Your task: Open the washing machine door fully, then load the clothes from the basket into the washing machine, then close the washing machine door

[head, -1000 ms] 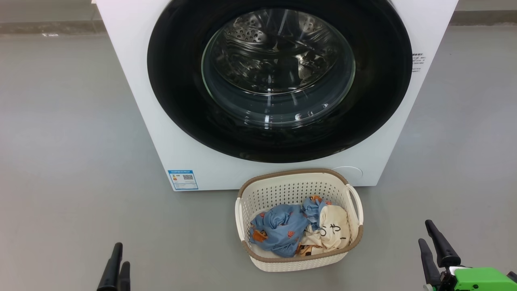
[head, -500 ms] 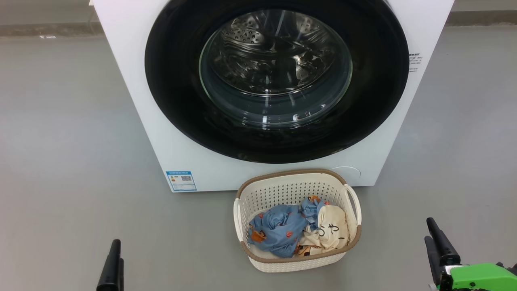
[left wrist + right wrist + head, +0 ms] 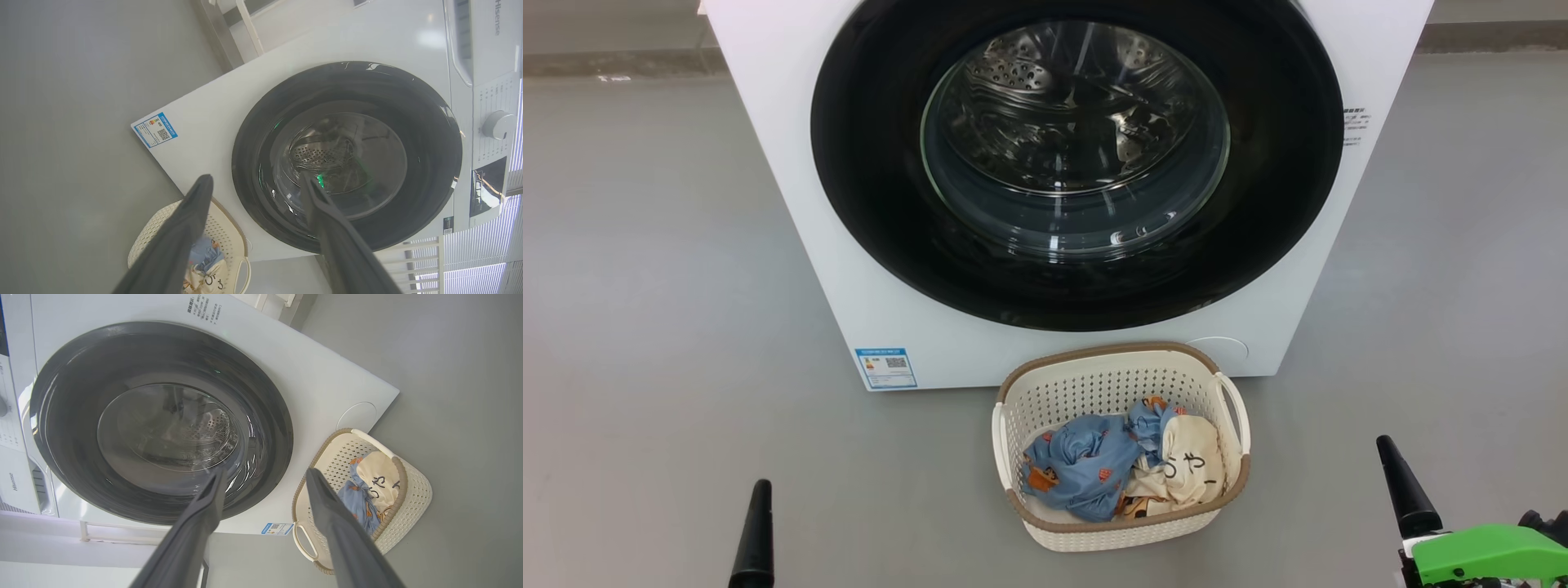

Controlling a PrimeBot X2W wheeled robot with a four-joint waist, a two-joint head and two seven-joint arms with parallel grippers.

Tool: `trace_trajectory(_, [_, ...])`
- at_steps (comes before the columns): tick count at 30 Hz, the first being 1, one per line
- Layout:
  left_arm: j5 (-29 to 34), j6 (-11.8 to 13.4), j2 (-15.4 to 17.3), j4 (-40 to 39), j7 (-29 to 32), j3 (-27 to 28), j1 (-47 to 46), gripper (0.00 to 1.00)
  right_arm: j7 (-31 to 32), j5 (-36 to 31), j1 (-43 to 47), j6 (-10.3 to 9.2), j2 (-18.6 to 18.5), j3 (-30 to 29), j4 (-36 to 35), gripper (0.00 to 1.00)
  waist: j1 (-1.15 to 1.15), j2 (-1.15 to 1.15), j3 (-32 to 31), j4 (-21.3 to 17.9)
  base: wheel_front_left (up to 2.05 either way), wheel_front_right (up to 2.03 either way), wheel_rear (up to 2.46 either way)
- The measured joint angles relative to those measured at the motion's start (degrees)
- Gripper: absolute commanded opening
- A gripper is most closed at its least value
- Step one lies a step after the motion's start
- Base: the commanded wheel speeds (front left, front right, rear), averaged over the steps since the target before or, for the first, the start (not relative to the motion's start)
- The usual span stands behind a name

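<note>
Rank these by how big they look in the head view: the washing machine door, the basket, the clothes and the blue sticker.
1. washing machine door, cut off at the top yet clearly largest.
2. basket.
3. clothes, lying inside the basket.
4. sticker.

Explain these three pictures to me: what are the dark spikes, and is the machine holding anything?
One picture looks down from the robot's head; the other two come from cameras on its wrists. The dark spikes are fingers of its two-fingered hands: the left gripper and right gripper, both open and holding nothing. Before it stands a white washing machine with its round black door shut. On the grey floor sits a cream basket holding the clothes, one blue, one cream.
</note>
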Motion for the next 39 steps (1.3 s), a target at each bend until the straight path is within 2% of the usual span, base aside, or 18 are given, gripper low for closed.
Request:
trace_trajectory(18, [17.7, 0.0, 0.1, -0.4, -3.3, -0.6, 0.0, 1.0, -3.0, -13.4, -1.2, 0.0, -1.9, 3.8, 0.5, 1.0, 0.0, 0.0, -0.4, -0.6, 0.0, 0.0, 0.0])
trace_trajectory(39, [33.4, 0.0, 0.1, -0.4, -6.8, -1.1, -0.1, 1.0, -6.5, -26.0, -3.4, 0.0, -4.3, 7.2, 1.4, 1.0, 0.0, 0.0, -0.7, -1.4, 0.0, 0.0, 0.0])
